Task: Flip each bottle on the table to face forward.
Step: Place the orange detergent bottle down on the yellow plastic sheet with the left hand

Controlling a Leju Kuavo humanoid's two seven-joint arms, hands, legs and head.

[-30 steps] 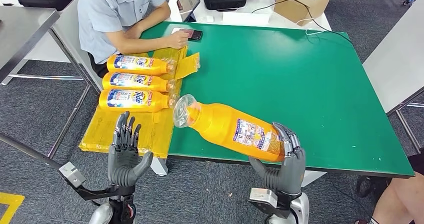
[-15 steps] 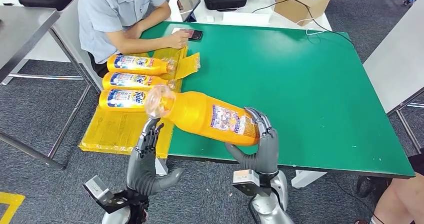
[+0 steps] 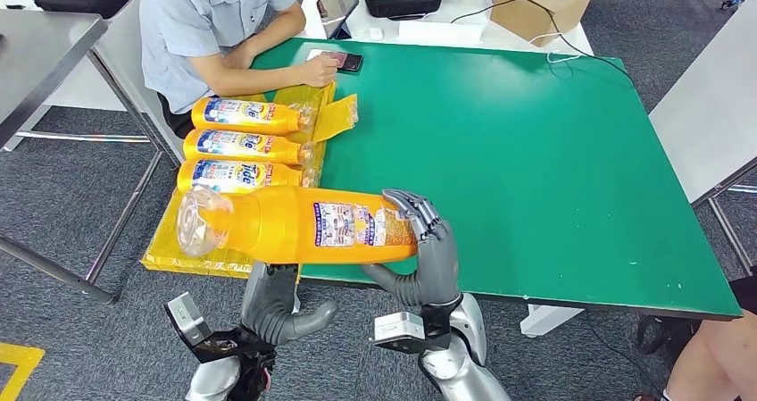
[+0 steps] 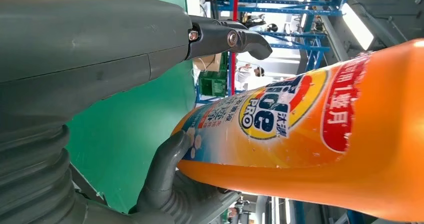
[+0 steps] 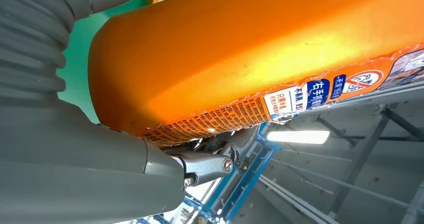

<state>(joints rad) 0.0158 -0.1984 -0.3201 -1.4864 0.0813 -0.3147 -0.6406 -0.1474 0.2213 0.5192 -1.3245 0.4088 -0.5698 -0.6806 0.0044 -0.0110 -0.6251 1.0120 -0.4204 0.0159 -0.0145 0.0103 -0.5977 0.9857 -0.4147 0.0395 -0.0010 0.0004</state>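
Orange bottle (image 3: pixel 303 225) level in right hand (image 3: pixel 427 254), cap leftward.

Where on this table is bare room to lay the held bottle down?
Free: the green tabletop right of the right hand, and the yellow mat's near strip. Crowded: the mat's far end, with three bottles.

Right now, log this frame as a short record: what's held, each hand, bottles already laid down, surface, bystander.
held item: orange bottle, lying level above the table's near edge, back label up
right hand: grips the bottle's base end
left hand: under the bottle, contact unclear
laid bottles: three bottles on the yellow sheet, front labels up
surface: green table
bystander: person seated at the far left corner
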